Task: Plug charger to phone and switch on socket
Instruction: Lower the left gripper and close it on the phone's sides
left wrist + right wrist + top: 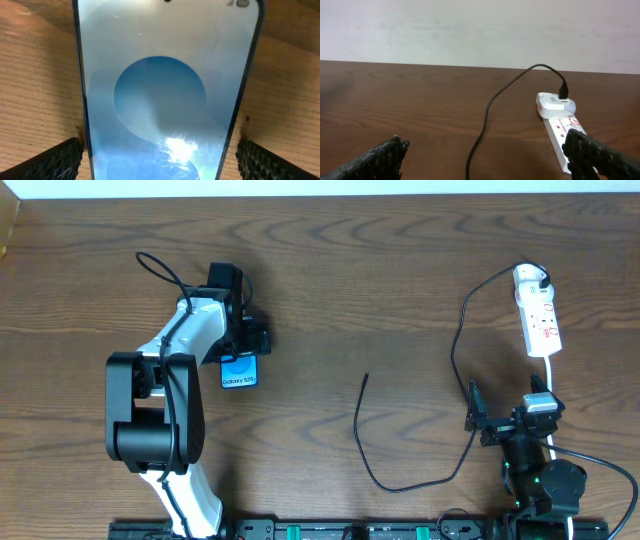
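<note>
The phone point(239, 371) lies flat on the wooden table with its blue screen up. It fills the left wrist view point(160, 85). My left gripper point(245, 350) is open astride the phone, one finger on each side with a small gap to each edge. The white socket point(538, 318) lies at the far right and also shows in the right wrist view point(557, 127). The black charger cable point(460, 360) runs from it in a loop to its free tip point(367, 377) mid-table. My right gripper point(505, 412) is open wide and empty, with the cable point(482, 135) on the table between its fingers point(485, 160).
The left arm's body point(155, 410) stands left of the phone. The socket's white lead point(552, 370) runs down past the right arm's base point(540, 480). A pale wall point(480, 30) borders the table's far edge.
</note>
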`<state>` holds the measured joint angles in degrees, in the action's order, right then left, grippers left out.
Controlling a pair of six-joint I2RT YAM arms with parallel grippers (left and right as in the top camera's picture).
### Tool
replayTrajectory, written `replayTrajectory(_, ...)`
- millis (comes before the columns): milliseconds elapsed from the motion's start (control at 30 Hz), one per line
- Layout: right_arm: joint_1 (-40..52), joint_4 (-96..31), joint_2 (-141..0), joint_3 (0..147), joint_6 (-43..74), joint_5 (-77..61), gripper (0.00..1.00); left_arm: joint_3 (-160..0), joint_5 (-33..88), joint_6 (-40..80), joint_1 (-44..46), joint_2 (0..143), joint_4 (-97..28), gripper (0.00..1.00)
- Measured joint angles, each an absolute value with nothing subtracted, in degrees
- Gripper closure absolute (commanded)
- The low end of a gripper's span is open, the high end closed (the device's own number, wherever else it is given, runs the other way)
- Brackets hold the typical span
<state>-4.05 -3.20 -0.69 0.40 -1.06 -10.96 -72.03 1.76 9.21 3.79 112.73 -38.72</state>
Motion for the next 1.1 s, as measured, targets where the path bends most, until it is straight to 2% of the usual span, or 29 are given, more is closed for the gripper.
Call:
replayTrajectory(833, -4.05, -3.20, -0.69, 0.40, -1.06, -10.96, 0.01, -72.03, 4.16, 5.93, 3.77, 112.84, -38.74, 0.00)
replayTrajectory(1100, -4.05, -3.20, -0.69, 0.40, -1.06, -10.94, 0.01, -72.03, 4.19, 4.93, 3.75, 112.84, -39.13, 0.03)
